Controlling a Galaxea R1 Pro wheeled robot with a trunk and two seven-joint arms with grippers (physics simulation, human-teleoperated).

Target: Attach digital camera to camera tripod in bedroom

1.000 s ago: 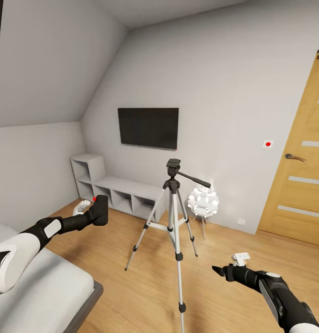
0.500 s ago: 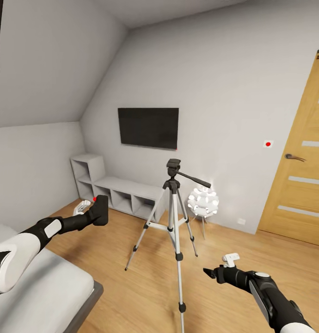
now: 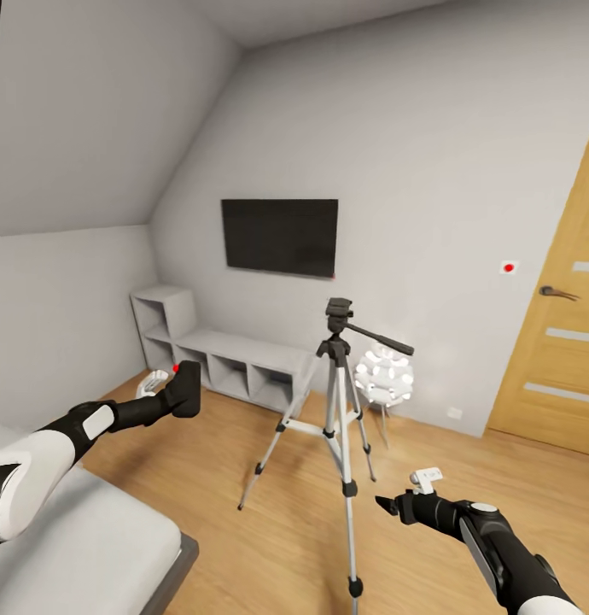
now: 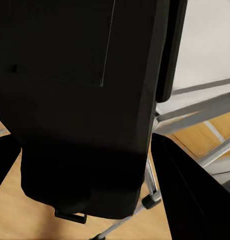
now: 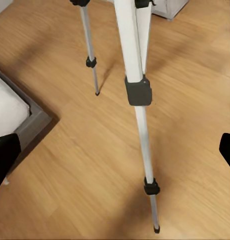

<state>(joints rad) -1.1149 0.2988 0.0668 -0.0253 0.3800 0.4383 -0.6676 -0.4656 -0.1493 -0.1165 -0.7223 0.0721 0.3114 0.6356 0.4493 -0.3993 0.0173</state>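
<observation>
My left gripper [image 3: 183, 391] is held out at the left, shut on the digital camera [image 3: 187, 386], a small black box with a red dot by its top. In the left wrist view the camera [image 4: 85, 100] sits close between the dark fingers [image 4: 190, 195]. The camera tripod [image 3: 337, 410] stands on the wood floor in the middle of the bedroom, to the right of the camera and apart from it. Its black pan head [image 3: 339, 309] is bare. My right gripper [image 3: 387, 504] hangs low, open, close to the tripod's near leg [image 5: 137, 90].
A black TV [image 3: 280, 237] hangs on the far wall above a low grey shelf unit [image 3: 218, 359]. A white ball lamp [image 3: 385, 376] stands behind the tripod. A wooden door [image 3: 563, 359] is at the right, the bed [image 3: 81, 547] at lower left.
My right gripper moved left toward the tripod's near leg. Then the whole view shifted, so the tripod sits further right in the picture. The left gripper kept the camera in place.
</observation>
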